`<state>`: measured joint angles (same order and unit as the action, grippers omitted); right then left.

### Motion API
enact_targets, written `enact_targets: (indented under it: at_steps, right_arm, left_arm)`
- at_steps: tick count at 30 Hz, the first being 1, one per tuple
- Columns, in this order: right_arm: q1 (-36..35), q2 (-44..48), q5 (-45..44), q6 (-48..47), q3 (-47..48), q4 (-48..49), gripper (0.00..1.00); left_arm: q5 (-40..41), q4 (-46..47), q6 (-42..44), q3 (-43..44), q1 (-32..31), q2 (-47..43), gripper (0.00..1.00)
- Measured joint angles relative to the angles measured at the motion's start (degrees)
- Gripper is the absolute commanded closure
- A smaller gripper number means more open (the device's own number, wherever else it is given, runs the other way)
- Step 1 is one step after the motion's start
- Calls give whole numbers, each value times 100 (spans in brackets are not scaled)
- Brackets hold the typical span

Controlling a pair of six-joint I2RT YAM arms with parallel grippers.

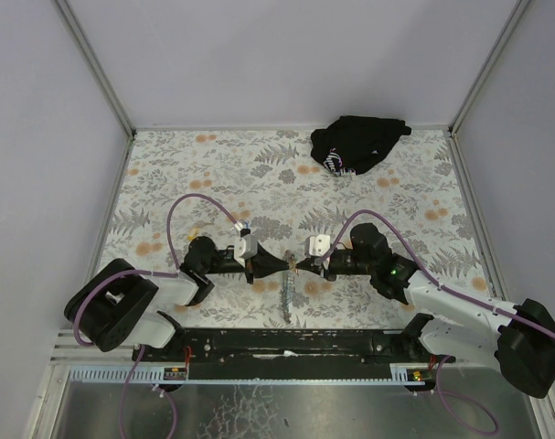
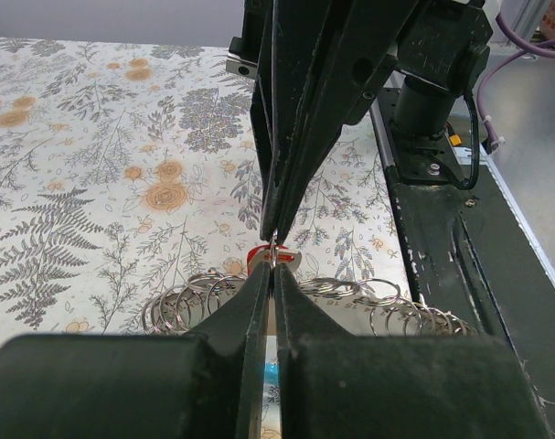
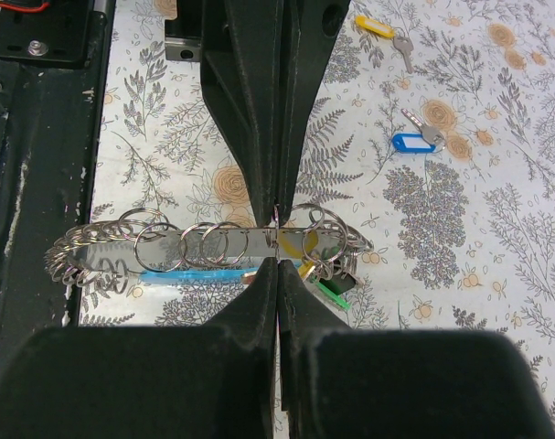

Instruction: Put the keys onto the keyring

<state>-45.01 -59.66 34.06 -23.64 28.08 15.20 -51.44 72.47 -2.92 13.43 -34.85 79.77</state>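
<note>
**A:** How do the left jaws stand?

**B:** Pressed fully together, with only a hairline slit between the fingers (image 2: pixel 245 315). The right jaws are just as tight. The 2 tips meet nose to nose above the desk (image 1: pixel 213 174), a little way out from the black rail (image 1: pixel 286 340).

**A:** Is anything held?

**B:** A thin wire ring (image 2: pixel 273 254) sits right where the 2 tips meet, with a red tag (image 2: pixel 258 257) just behind it. I cannot tell which pair pinches it, or whether both do.

**A:** And the keyring?

**B:** The keyring (image 3: pixel 204 245) is held up off the desk at the tips. 1 end is just beside the rail and the rest runs straight away from it. It is a row of overlapping metal rings with a light-blue section showing beneath. At the end farthest from the rail, a green tag (image 3: pixel 334 291) and a yellow tag (image 3: pixel 306 270) bunch together.

**A:** Any loose keys?

**B:** 2. A blue-tagged key (image 3: pixel 411 142) and a yellow-tagged key (image 3: pixel 378 26) lie flat and apart from each other. Both are farther from the rail than the keyring.

**A:** Anything else?

**B:** A black cloth bundle (image 1: pixel 357 144) lies at the desk's far edge, well away from the rail.
</note>
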Motion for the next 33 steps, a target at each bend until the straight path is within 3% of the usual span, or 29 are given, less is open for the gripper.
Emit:
enact_targets:
  at_steps: [33]
  right_arm:
    - [0, 2, -59, -35, 0, -9, 100]
  left_arm:
    - [164, -258, 151, 0, 0, -118, 100]
